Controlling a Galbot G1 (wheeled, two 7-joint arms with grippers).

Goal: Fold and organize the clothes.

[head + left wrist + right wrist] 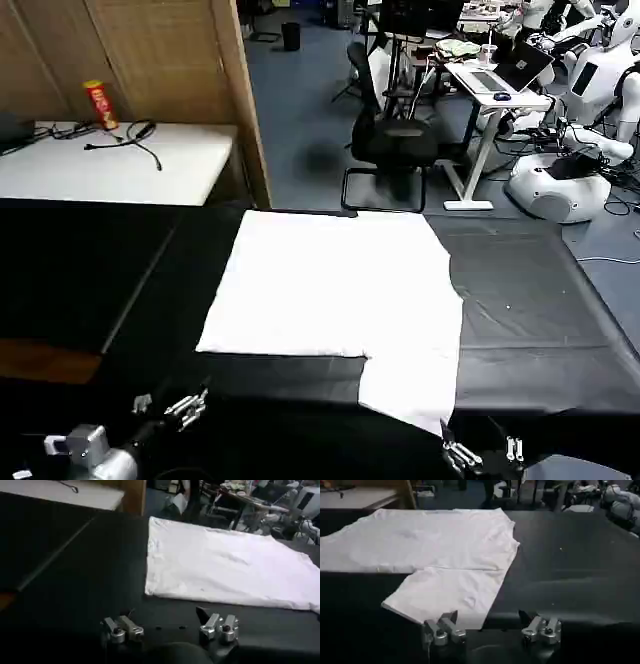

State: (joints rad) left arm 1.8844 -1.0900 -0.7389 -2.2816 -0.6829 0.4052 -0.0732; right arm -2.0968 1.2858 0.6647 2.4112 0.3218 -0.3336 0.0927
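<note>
Grippers come first, since they sit closest to me. My left gripper [165,408] hangs low at the near left of the black table [120,300], and in the left wrist view its fingers [122,629] are spread wide apart with nothing between them. It is over bare black table, a little way off from the shirt. My right gripper [485,455] hangs low at the near right, and its fingers [444,630] are spread wide too, with nothing in them. It is just beside the near corner of the shirt, and I cannot tell if it touches the cloth.

Next comes the white T-shirt [335,290]. It lies flat on the black table, about in the middle, with its plain side up. I see no print on it. The big part is a wide block that runs from left to right across the table. On the right side a narrower flap [415,385] comes down toward me, so the whole thing looks like the letter L. The long way of the big block goes side to side, and the flap points at my right gripper. The far edge of the shirt sits right by the far edge of the table.

Past the table on the left is a white tabletop [110,165] with a red can [100,105] and some black cables [125,135] on it. Farther back I see a black chair [390,140] and a desk with a laptop [515,70]
</note>
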